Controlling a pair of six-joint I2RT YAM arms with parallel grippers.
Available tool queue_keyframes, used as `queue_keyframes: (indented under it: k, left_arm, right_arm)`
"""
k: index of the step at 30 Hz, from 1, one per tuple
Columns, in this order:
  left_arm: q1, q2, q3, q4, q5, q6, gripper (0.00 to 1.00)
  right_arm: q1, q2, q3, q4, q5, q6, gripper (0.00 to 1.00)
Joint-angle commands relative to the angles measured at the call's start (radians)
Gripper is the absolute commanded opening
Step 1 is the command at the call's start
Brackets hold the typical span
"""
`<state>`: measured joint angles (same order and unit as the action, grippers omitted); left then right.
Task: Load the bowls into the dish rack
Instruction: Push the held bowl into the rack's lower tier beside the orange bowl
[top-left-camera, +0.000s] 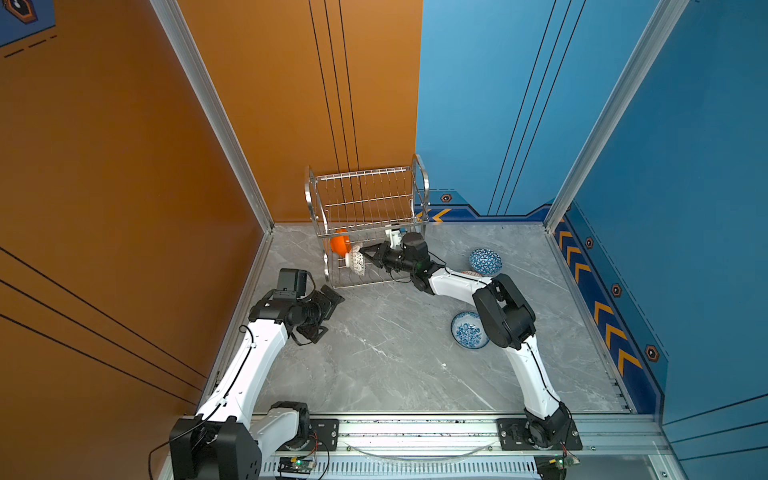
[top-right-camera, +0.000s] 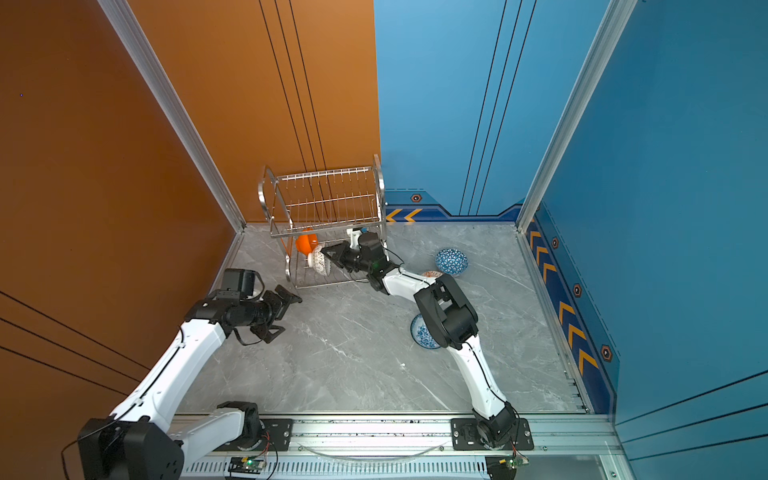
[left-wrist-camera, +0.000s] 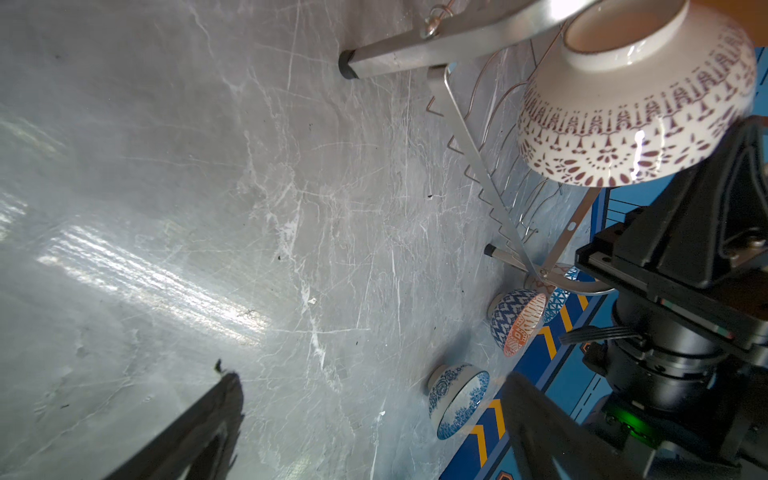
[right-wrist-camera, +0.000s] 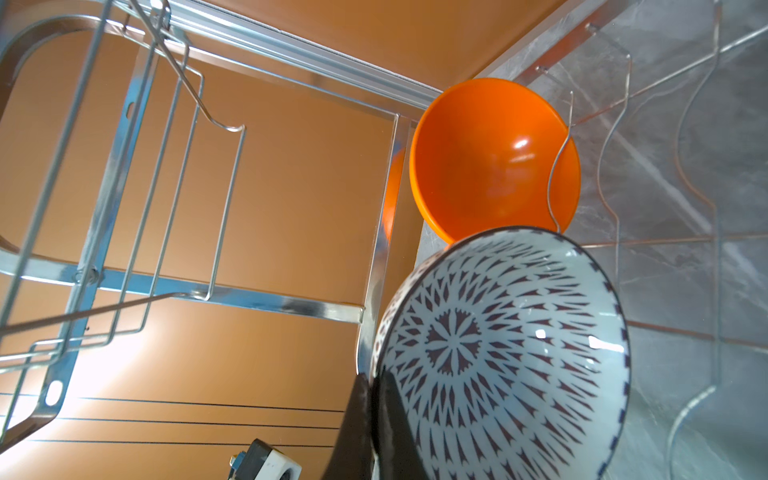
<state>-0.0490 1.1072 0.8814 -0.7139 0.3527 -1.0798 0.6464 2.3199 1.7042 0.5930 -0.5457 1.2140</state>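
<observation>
Your dish rack (top-left-camera: 365, 195) stands at the far edge of the desk (top-left-camera: 395, 365), left of the middle, and its upper tier is bare in both top views. On its wavy-wire lower shelf, at the rack's left end, the plain orange bowl (right-wrist-camera: 490, 158) stands on its edge with the hollow facing your right wrist camera. Just beside it the white bowl with the black lattice (right-wrist-camera: 507, 349) is also tipped on edge inside the lower tier; whether the two bowls touch you cannot tell. Your right end effector (top-left-camera: 365, 251) reaches into the rack from its right side and is pinched tight on that lattice bowl's rim, one finger inside and one outside. Your left end effector (top-left-camera: 328, 313) hangs over the desk near the left edge, just in front of the rack's front left foot, spread fully wide and holding nothing. Three bowls are on the desk outside the rack. The blue-white triangles bowl (top-left-camera: 485, 262) sits toward the far right corner. The orange-white geometric bowl (left-wrist-camera: 517, 322) is near it, mostly hidden behind your right forearm in both top views. The blue-white floral bowl (top-left-camera: 467, 332) lies right of the middle, partly covered by your right elbow.
</observation>
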Motion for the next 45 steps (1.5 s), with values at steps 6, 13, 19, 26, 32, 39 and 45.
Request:
queue_keyframes:
  k: [6, 13, 19, 26, 32, 39, 45]
  left_arm:
    - [0.035, -0.001, 0.03, -0.054, 0.042, 0.052, 0.98]
    - [0.05, 0.02, 0.043, -0.054, 0.054, 0.067, 0.98]
    - [0.054, 0.042, 0.052, -0.055, 0.057, 0.08, 0.98]
    - [0.058, 0.069, 0.061, -0.055, 0.062, 0.095, 0.98]
    - [0.059, 0.093, 0.08, -0.055, 0.061, 0.104, 0.98]
    - [0.057, 0.085, 0.077, -0.053, 0.053, 0.101, 0.98]
    - [0.054, 0.064, 0.055, -0.054, 0.046, 0.087, 0.98]
  right_arm:
    - [-0.02, 0.067, 0.171, 0.033, 0.013, 0.021, 0.0]
    - [-0.036, 0.11, 0.246, -0.013, 0.017, -0.005, 0.0]
    - [-0.05, 0.14, 0.291, -0.025, 0.024, -0.004, 0.0]
    - [-0.055, 0.128, 0.274, -0.038, -0.001, -0.018, 0.0]
    - [-0.06, 0.092, 0.216, -0.017, -0.014, -0.021, 0.0]
    - [-0.068, 0.057, 0.16, 0.017, -0.031, -0.015, 0.0]
    - [-0.082, 0.046, 0.148, 0.024, -0.021, -0.017, 0.0]
